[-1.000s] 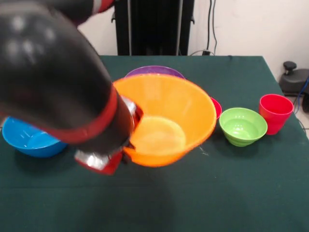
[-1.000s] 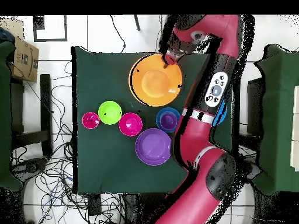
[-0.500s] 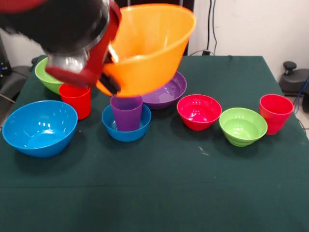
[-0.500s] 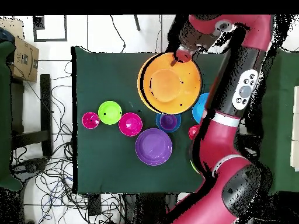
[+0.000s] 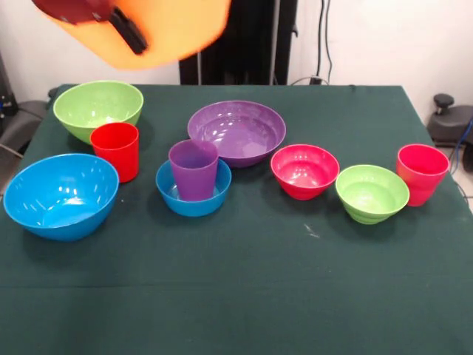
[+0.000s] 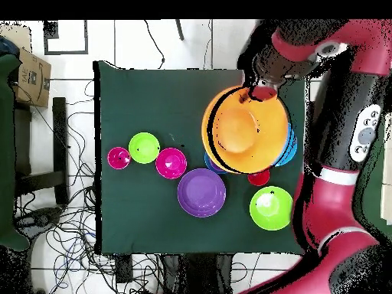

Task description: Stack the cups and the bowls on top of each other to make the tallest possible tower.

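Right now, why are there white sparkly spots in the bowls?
Front view: that is glare, room light bouncing off glossy plastic, strongest in the big blue bowl and purple bowl. Overhead view: a white glint shows in the big green bowl.

End effector (image 5: 126,29) lifted yellow bowl (image 5: 170,29) higher, toward blue bowl (image 5: 61,194).

**Yellow bowl aloft, the rest on the desk**

The large yellow bowl (image 5: 159,29) hangs tilted high above the desk. Upright below: large green bowl (image 5: 97,108), large blue bowl (image 5: 60,195), purple bowl (image 5: 236,132), a purple cup (image 5: 194,170) standing in the small blue bowl (image 5: 194,200), pink bowl (image 5: 304,171), small green bowl (image 5: 372,193), and two red cups (image 5: 116,150) (image 5: 421,173).
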You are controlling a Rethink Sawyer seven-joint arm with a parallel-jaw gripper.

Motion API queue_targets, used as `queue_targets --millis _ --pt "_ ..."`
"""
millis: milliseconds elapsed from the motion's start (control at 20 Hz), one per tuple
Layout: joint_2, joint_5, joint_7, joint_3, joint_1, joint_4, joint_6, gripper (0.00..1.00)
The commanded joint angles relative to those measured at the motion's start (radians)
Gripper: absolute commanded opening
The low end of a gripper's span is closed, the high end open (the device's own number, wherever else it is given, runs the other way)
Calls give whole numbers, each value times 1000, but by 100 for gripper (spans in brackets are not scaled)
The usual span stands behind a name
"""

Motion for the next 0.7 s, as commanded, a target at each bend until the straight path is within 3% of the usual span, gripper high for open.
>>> queue_targets --millis 50,350,700 --pt "-29 146 126 -246 -101 264 -153 0" --pt "14 219 273 -294 -153 374 -355 0" --pt "-87 142 278 -431 -131 413 -522 0"
